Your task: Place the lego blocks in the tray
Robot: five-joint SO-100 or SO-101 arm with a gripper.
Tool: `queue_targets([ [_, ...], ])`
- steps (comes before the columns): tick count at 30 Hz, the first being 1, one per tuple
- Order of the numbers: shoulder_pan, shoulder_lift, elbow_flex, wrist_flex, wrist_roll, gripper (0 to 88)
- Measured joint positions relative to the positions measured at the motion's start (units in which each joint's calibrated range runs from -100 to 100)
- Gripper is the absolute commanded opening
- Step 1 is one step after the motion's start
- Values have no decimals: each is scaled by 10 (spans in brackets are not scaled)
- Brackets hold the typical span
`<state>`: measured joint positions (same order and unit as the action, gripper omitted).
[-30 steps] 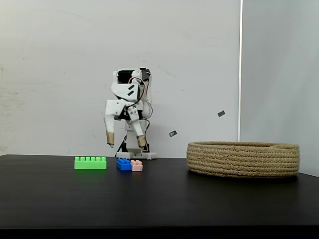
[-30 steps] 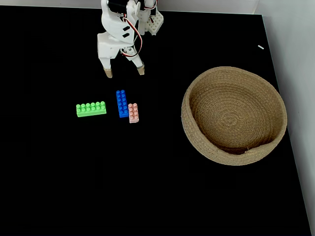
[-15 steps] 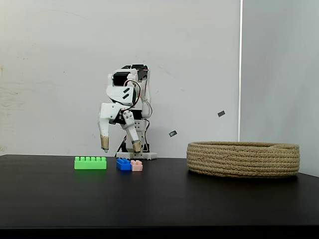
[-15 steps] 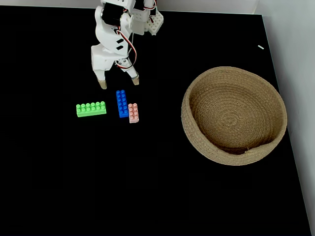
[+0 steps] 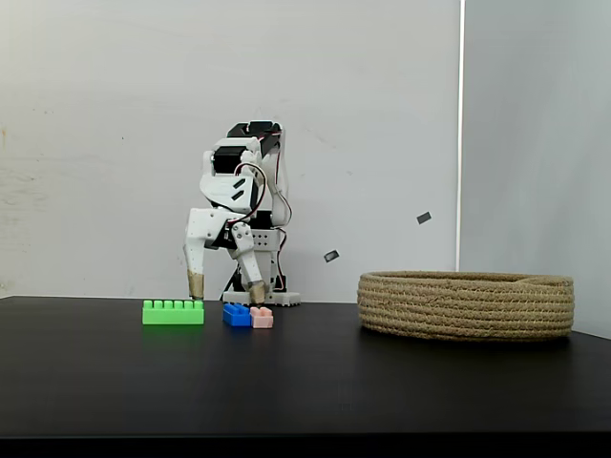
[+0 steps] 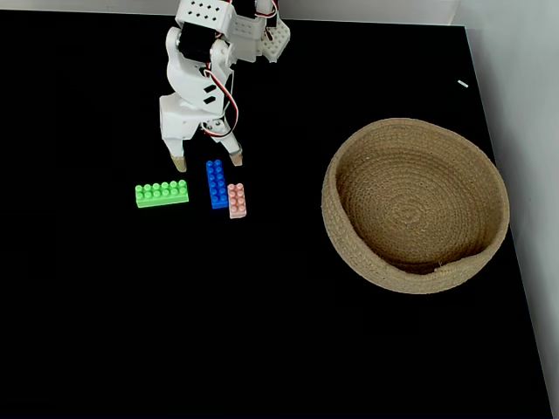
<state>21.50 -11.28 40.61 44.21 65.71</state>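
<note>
- A matte black table (image 5: 305,382) fills the lower frame of a fixed view.
- A plain white wall (image 5: 105,143) rises behind it, scuffed faintly.
- At right, a grey panel (image 5: 535,134) meets a bright vertical strip (image 5: 460,134).

3 lego blocks (image 6: 212,189) lie on bench (image 6: 262,332), left of tray (image 6: 415,205); pincer (image 6: 207,162) just behind them.

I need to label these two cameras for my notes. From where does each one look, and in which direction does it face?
A fixed view: low at table height, facing the wall; shows the whole arm with open gripper behind the green brick.
A fixed view: high above, looking down on the black table; shows the arm from above, gripper.
Both share the blue brick, pink brick and tray.
</note>
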Motion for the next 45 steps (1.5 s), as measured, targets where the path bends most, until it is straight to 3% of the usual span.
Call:
queue_targets([
  [31, -25, 19, 33, -58, -25, 303],
  [45, -26, 36, 34, -78, -37, 225],
])
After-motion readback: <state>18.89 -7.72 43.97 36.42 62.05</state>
